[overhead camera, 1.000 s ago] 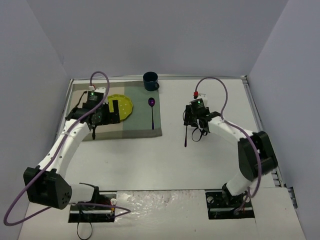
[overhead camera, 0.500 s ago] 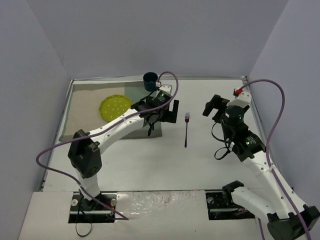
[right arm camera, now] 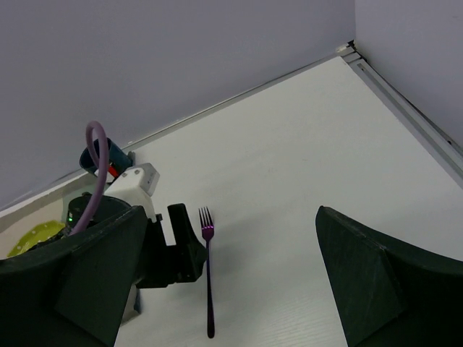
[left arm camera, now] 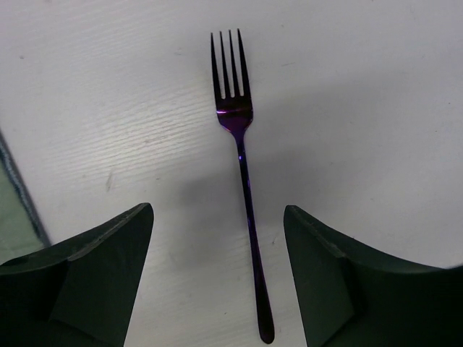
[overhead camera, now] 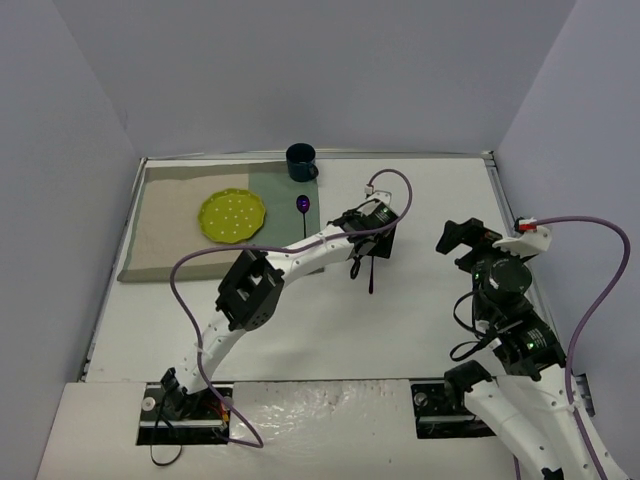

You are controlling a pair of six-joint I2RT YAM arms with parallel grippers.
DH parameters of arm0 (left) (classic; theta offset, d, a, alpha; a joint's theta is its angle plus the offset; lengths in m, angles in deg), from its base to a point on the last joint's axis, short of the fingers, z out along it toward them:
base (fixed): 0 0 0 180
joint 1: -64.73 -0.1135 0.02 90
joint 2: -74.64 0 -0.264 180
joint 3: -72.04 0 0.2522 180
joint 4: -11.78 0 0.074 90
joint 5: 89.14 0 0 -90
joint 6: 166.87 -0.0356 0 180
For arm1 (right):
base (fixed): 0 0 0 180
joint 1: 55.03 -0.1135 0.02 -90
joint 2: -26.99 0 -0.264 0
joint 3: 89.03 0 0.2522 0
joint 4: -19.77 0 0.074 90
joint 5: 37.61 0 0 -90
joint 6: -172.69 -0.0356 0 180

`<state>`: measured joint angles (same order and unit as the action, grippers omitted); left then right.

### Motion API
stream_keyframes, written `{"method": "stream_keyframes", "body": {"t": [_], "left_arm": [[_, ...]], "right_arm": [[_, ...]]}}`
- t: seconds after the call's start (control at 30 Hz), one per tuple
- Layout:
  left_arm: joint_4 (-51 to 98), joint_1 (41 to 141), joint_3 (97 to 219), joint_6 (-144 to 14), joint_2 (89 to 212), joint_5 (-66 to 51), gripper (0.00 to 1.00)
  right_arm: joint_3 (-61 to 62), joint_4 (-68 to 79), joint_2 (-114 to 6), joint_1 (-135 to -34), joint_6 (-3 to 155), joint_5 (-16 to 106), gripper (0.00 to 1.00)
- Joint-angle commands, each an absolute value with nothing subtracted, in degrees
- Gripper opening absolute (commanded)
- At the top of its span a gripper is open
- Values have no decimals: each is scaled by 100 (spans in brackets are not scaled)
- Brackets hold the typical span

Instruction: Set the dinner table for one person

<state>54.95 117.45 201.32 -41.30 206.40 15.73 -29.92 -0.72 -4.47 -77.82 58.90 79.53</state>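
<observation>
A purple fork [left arm camera: 239, 144] lies on the white dinner table [overhead camera: 300, 320], tines away from the arms. My left gripper [left arm camera: 217, 210] is open just above it, a finger on each side of the handle, not touching. In the top view the left gripper [overhead camera: 372, 248] covers the fork's [overhead camera: 371, 280] upper part. My right gripper [overhead camera: 458, 238] is open and empty, raised to the right of the fork. The right wrist view shows the fork [right arm camera: 209, 282] beside the left gripper [right arm camera: 177, 249].
A beige and green placemat [overhead camera: 170, 240] lies at the back left. It holds a yellow plate [overhead camera: 232, 215] and a purple spoon [overhead camera: 303, 215]. A dark blue cup [overhead camera: 301, 160] stands at its far corner. The table's metal rim [overhead camera: 515, 230] runs along the right.
My left arm has swung right from the placemat and now hovers over the fork. My right arm has pulled back to the right and risen, away from the fork.
</observation>
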Motion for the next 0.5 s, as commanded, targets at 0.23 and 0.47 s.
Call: {"method": "stream_keyframes", "body": {"t": [0.23, 0.47], "left_arm": [[5455, 11887, 21075, -4328, 21228, 1866, 52], [5550, 11845, 21262, -4367, 21565, 1678, 41]], "right_arm": [[-3095, 79, -423, -7753, 5905, 7903, 100], [-3097, 14, -413, -7745, 5931, 7893, 100]]}}
